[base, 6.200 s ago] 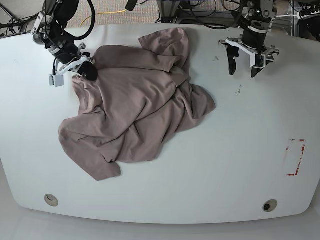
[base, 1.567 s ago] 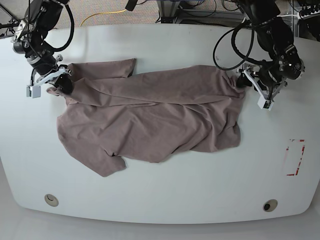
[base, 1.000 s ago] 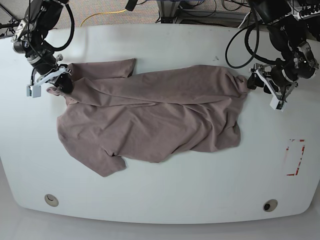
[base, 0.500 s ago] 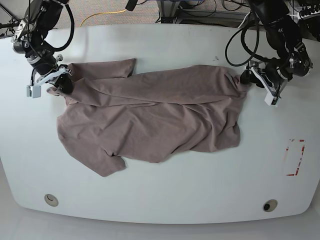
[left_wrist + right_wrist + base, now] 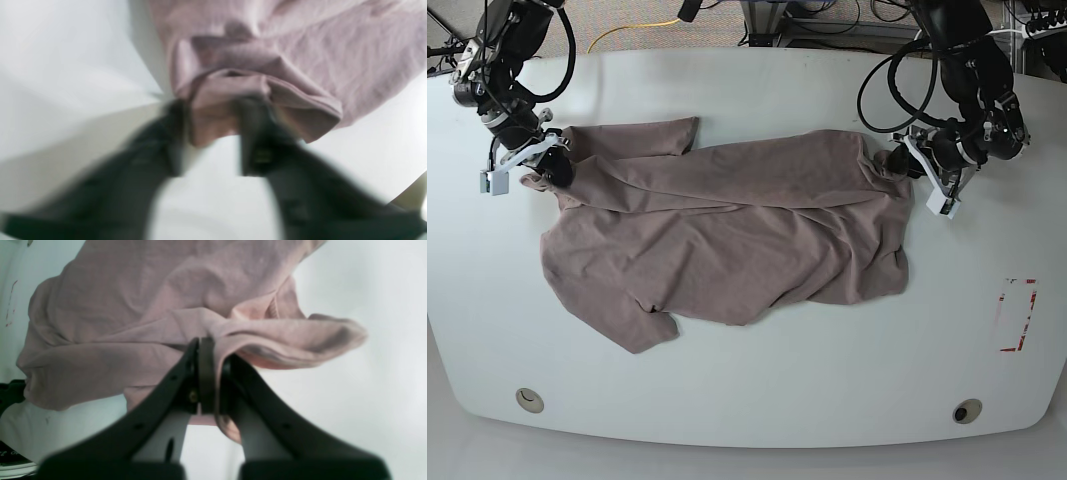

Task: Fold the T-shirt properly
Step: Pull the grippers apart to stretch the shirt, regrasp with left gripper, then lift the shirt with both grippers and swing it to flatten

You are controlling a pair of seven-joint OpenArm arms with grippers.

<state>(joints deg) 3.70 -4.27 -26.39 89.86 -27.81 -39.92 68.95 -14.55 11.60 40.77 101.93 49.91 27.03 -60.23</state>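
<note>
In the left wrist view, the left gripper (image 5: pixel 208 133) straddles a hem fold of the dusty mauve, wrinkled cloth T-shirt (image 5: pixel 300 56) at 12 o'clock. Motion blur hides whether the jaws pinch it; a loose bite could let the cloth slip.

In the right wrist view, the right gripper (image 5: pixel 208 373) is clenched on a shirt edge.

In the base view, the shirt lies spread across the white table (image 5: pixel 757 400) between both arms. Uneven pulling could bunch it.

A: White counter (image 5: pixel 757 385), rounded corners, plain top.
B: Near edge has two round holes: one at the base view's left (image 5: pixel 529 400), one at its right (image 5: pixel 967 411).
A: Red rectangle outline (image 5: pixel 1017 315) marked on the counter at the view's right, patchy in places.
B: Small dark specks (image 5: pixel 860 117) toward the far edge.
A: Beyond the counter: carpet floor, a yellow cable (image 5: pixel 632 30), black cables (image 5: pixel 827 25) in a tangle.
</note>
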